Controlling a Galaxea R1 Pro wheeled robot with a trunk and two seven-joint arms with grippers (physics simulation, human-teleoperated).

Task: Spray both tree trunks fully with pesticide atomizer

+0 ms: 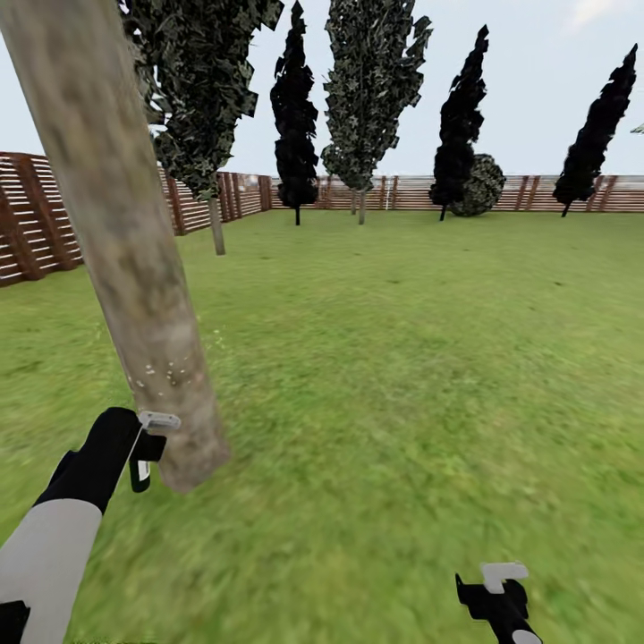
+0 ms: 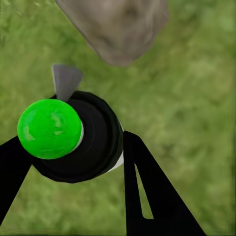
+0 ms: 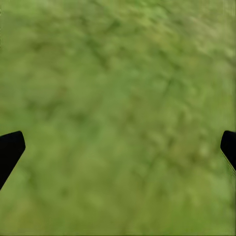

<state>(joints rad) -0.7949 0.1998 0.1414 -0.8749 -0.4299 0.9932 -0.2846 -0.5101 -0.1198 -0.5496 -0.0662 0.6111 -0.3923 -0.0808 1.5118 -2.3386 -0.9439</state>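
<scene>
Left pincer pinches the atomizer just beside the tree trunk; sweep your pesticide spray upward over bare bark

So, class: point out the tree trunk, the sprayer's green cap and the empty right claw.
tree trunk (image 1: pixel 134 268), head view, middle of the bark
green cap (image 2: pixel 49 129), left wrist view, top of the cap
right claw (image 3: pixel 118 147), right wrist view, midway between its fingertips

1. The tree trunk is cut off at the head view's top edge; its canopy is out of frame.
2. The atomizer body is hidden beneath its green cap.
3. The right gripper is cropped by the bottom edge.
</scene>
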